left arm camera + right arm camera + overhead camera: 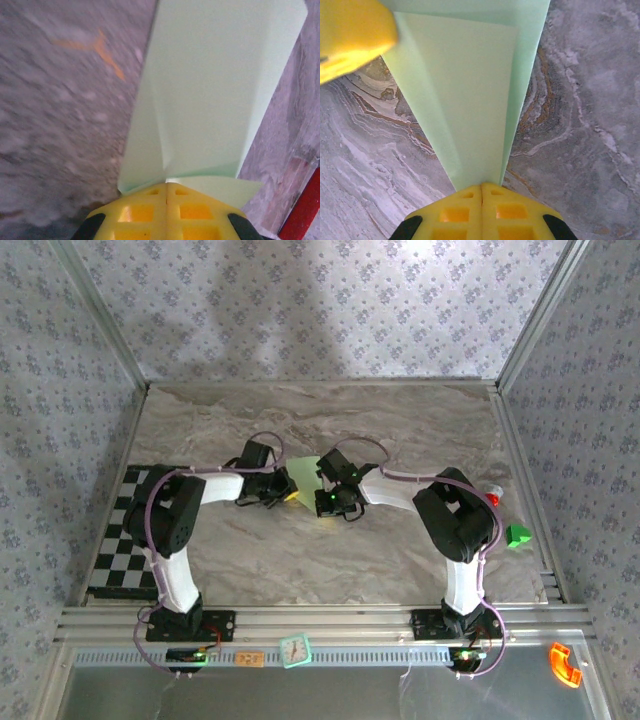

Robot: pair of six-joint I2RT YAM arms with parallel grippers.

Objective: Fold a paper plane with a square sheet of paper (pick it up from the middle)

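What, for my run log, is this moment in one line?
left gripper: shut on paper | right gripper: shut on paper | paper: folded, pinched by both

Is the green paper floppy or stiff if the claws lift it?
Probably floppy: the paper looks thin. Its folded layers likely stiffen it, since it juts straight from the left claw and right claw. Pulling apart might tear it.

You have a grey marbled table (300, 420) before you, boxed in by walls (300, 310) papered with small blue flowers, metal posts (100, 312) at the corners, a bright patch (440, 252) on the back wall.
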